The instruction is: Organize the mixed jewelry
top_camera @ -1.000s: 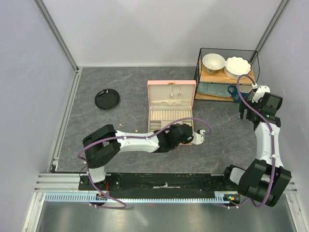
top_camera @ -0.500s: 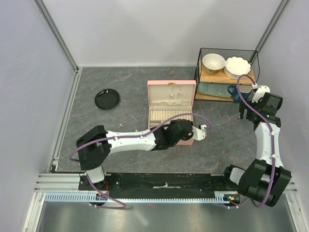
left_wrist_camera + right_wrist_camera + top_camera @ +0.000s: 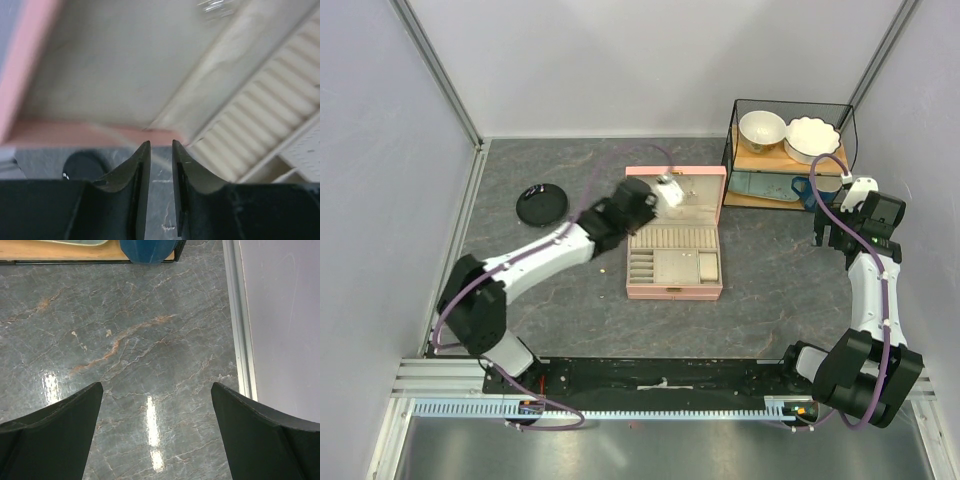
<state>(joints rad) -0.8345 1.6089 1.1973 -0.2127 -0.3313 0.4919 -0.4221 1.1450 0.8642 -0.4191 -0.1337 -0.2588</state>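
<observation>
The pink jewelry box point(image 3: 674, 292) lies open mid-table, its upright lid point(image 3: 100, 75) filling the left wrist view. My left gripper point(image 3: 667, 190) point(image 3: 158, 145) hovers at the lid's left part. Its jaws stand a narrow slit apart, and a faint, blurred pale chain point(image 3: 120, 137) runs into the slit. A small metallic piece point(image 3: 215, 5) hangs on the lid lining. A gold-brown speck of jewelry point(image 3: 605, 268) lies on the table left of the box. My right gripper point(image 3: 157, 405) is wide open and empty over bare table at the far right.
A black round dish point(image 3: 541, 206) sits at the left. A wire rack point(image 3: 790, 150) with two pale bowls stands at the back right, with a blue cup point(image 3: 147, 250) at its corner. A metal rail point(image 3: 239, 340) borders the table beside my right gripper.
My left arm has swung from the box's front right corner up and left to the lid, uncovering the box's compartments. The right arm has not moved.
</observation>
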